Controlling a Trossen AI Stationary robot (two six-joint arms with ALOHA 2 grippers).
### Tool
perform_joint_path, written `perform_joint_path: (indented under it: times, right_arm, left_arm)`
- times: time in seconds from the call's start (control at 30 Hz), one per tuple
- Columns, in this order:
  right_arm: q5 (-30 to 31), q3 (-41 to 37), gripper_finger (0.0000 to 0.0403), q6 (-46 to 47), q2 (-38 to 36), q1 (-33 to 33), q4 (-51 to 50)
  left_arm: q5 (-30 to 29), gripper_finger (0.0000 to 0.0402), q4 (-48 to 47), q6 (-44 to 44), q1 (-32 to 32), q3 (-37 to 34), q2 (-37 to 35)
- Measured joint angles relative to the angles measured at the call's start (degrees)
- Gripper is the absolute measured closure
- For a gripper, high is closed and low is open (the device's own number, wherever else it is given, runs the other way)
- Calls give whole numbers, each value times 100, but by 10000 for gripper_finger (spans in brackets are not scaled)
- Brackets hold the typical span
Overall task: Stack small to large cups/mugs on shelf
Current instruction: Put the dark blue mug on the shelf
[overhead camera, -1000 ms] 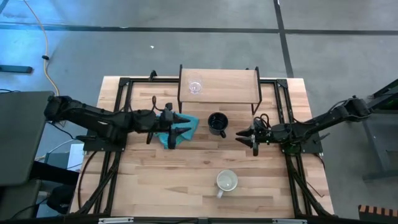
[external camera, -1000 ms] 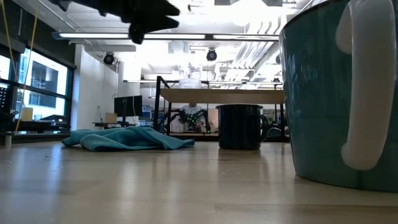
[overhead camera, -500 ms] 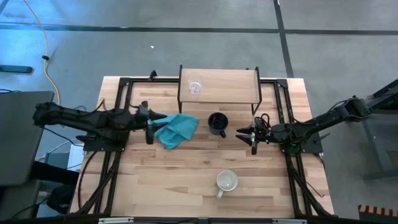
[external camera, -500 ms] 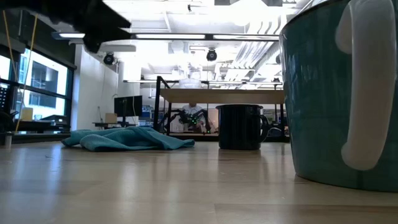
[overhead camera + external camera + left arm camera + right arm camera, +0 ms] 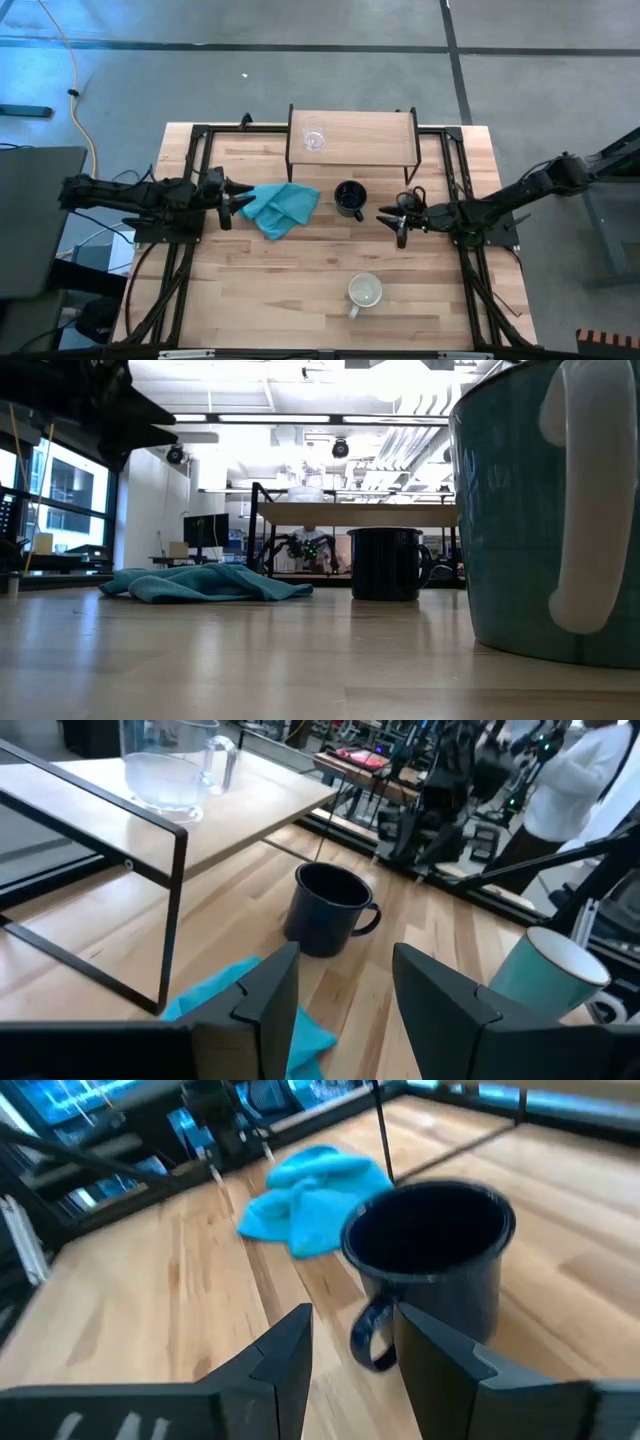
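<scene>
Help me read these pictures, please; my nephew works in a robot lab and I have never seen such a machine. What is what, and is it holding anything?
It is a robot with two dark jointed arms at a wooden table. One picture looks straight down, one looks level across the tabletop, and two come from cameras on the arms' wrists.

The left gripper hovers beside a crumpled teal cloth. The right gripper faces a black handled mug. Both are open and hold nothing.

At the table's far edge stands a low light-wood shelf on thin black legs, with a small clear glass cup on it. Near the front edge stands a pale handled mug, which looms large in the level picture because it is next to that camera.
</scene>
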Motion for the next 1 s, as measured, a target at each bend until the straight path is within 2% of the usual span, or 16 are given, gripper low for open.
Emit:
perform_joint_path:
  times: [0.17, 0.57, 0.7, 0.9, 1.0]
  right_arm:
    - [65, 184, 269, 39, 679, 0, 299]
    - [300, 1613, 269, -158, 2384, 4, -5]
    - [295, 1990, 269, -226, 2503, 6, -588]
    - [284, 2408, 269, -860, 2329, 3, -1224]
    - [43, 2576, 269, -1242, 2328, -74, -1664]
  left_arm:
    - [-28, 250, -186, -181, 0, 0, -238]
    - [-173, 250, -293, -477, 0, 0, -293]
    - [-172, 250, -302, -511, 0, 0, -293]
    - [-168, 250, -323, -568, 0, 0, -293]
    - [-163, 250, -330, -602, 0, 0, -293]
